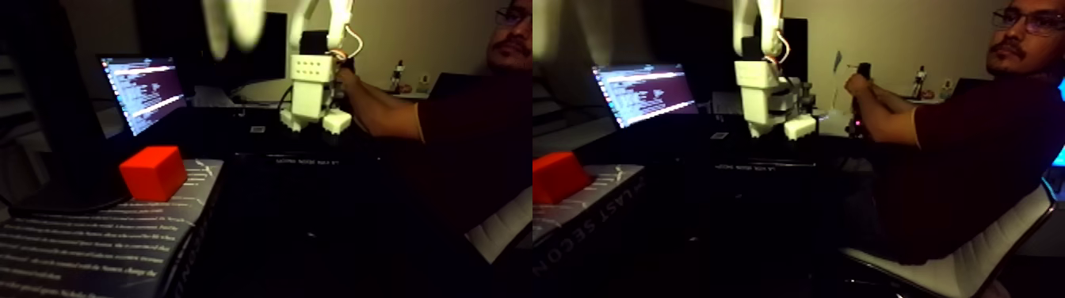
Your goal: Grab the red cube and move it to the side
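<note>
The fixed view is holding two nearly equal pictures side by side, both dim. In the left half, one red cube (154, 172) is sitting on the back cover of a book (95, 246), near the book's far edge and well apart from the arm's base. The cover is carrying several lines of white print, too small and blurred to read. In the right half, the same cube is showing at the left border, and large white letters on the book's edge are reading as "LAST SECON", seen upside down.

One white robot arm (311, 87) is standing at the far side of the dark tabletop (317, 206). A blurred white shape at the top left of the left half is hanging close to the camera; it is looking like the end effector (234, 28), but whether it is released or clenched cannot be told. It is high above the cube and not touching it.

One laptop (145, 91) is showing lines of pale text on a dark screen, not legible. One person (467, 135) in a dark red shirt is sitting on a white chair (963, 269), reaching a forearm toward the arm's base.
</note>
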